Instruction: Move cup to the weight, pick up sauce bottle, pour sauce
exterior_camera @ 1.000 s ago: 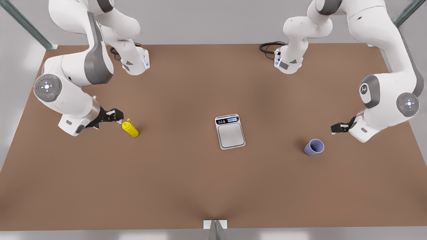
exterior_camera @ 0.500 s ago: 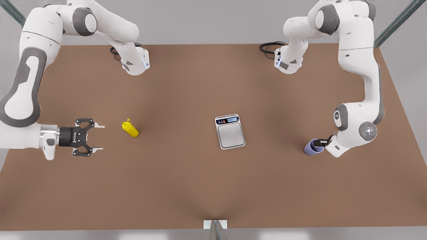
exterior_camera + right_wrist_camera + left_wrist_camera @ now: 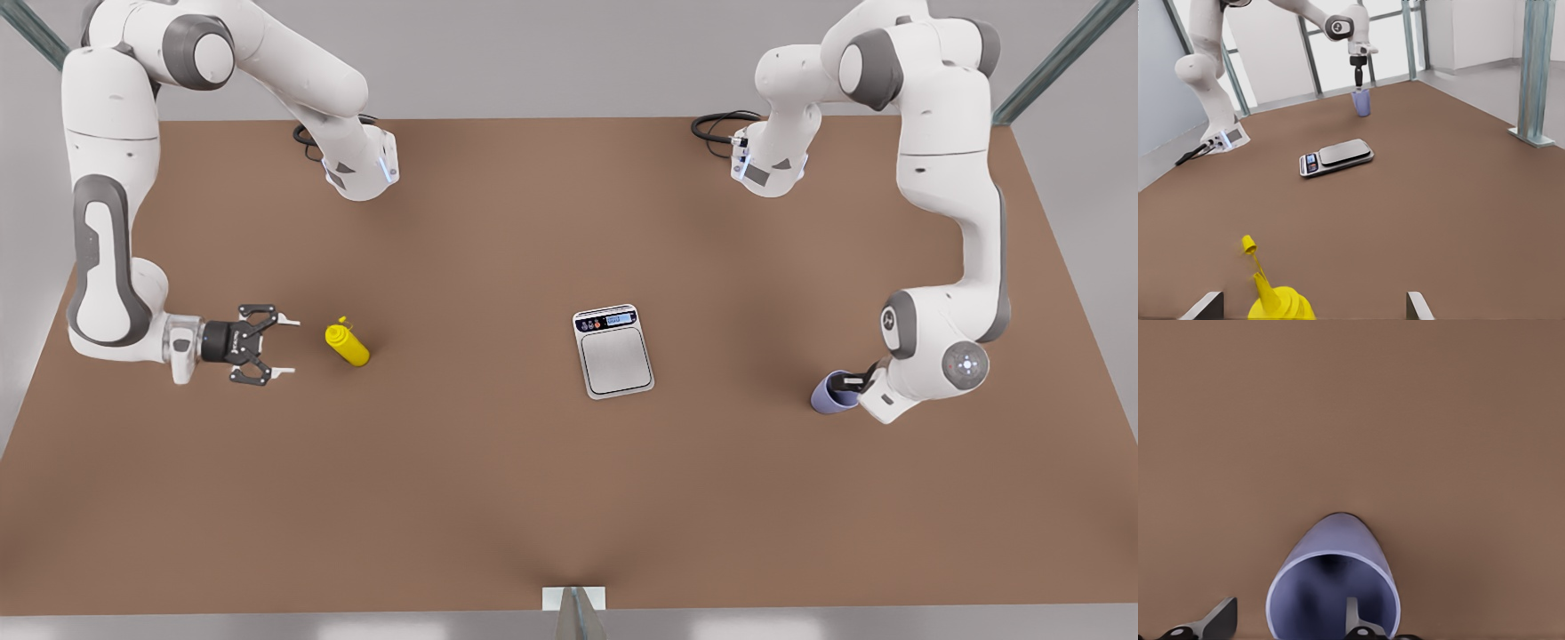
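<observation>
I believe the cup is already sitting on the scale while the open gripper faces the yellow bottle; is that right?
Not quite: the cup stands on the table, well off toward the front view's right of the scale, with the left gripper straddling its rim, one finger inside. The front view shows this. The open right gripper does face the yellow bottle.

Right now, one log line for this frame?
left pincer: open, astride cup rim | right pincer: open, facing sauce bottle, apart | weight: bare | cup on table
</observation>
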Robot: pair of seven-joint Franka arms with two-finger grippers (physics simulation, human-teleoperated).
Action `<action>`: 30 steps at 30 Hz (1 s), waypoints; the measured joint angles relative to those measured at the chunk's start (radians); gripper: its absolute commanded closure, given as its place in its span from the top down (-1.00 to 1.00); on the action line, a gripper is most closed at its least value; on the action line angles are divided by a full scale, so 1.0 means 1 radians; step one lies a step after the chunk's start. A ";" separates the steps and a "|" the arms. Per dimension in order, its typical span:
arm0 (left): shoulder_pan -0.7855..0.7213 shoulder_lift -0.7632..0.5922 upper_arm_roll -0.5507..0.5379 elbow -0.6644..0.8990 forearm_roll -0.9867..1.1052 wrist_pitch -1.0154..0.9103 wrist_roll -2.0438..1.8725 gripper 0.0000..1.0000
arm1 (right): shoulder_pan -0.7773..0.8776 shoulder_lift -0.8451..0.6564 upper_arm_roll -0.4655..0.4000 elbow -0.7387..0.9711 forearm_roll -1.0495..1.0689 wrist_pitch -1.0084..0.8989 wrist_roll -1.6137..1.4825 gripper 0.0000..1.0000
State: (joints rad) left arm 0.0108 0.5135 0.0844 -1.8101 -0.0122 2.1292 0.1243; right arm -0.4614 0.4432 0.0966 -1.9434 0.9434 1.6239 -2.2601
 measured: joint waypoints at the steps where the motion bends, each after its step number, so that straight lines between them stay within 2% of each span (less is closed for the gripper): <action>1: 0.000 0.008 0.000 0.001 0.000 0.001 0.000 0.51 | 0.004 0.000 0.000 -0.022 0.001 0.024 -0.024 1.00; 5: 0.000 0.030 0.000 0.003 0.002 0.003 0.000 0.50 | 0.009 0.000 0.004 -0.055 0.033 0.088 -0.047 1.00; 6: 0.000 0.031 0.000 0.003 0.002 0.003 0.000 0.38 | 0.009 0.002 0.005 -0.060 0.036 0.088 -0.047 1.00; 8: 0.000 0.031 0.000 0.003 0.003 0.002 0.000 -0.19 | 0.009 0.001 0.009 -0.078 0.042 0.086 -0.060 1.00; 10: 0.000 0.031 0.000 0.003 0.003 0.002 0.000 -0.33 | 0.009 0.000 0.009 -0.113 0.069 0.083 -0.109 1.00; 17: 0.000 0.051 0.000 0.004 0.004 0.003 0.000 -0.33 | 0.013 -0.009 0.023 -0.137 0.081 0.097 -0.124 1.00; 19: 0.000 0.051 0.000 0.005 0.004 0.003 0.000 -0.56 | 0.009 -0.006 0.029 -0.137 0.081 0.100 -0.130 1.00; 20: 0.000 0.051 0.000 0.005 0.004 0.003 0.000 -0.57 | -0.003 -0.006 0.029 -0.135 0.081 0.098 -0.160 1.00; 28: 0.000 0.046 0.002 0.018 0.027 -0.005 -0.004 -0.57 | -0.024 0.097 0.029 -0.097 0.121 0.020 -0.295 1.00; 30: -0.001 0.004 0.000 0.019 0.041 -0.039 -0.010 -0.57 | -0.029 0.133 0.029 -0.078 0.120 0.005 -0.328 1.00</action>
State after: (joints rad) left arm 0.0101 0.5171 0.0844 -1.7910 0.0284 2.0898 0.1141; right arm -0.4906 0.5759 0.1257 -2.0211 1.0633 1.6291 -2.5883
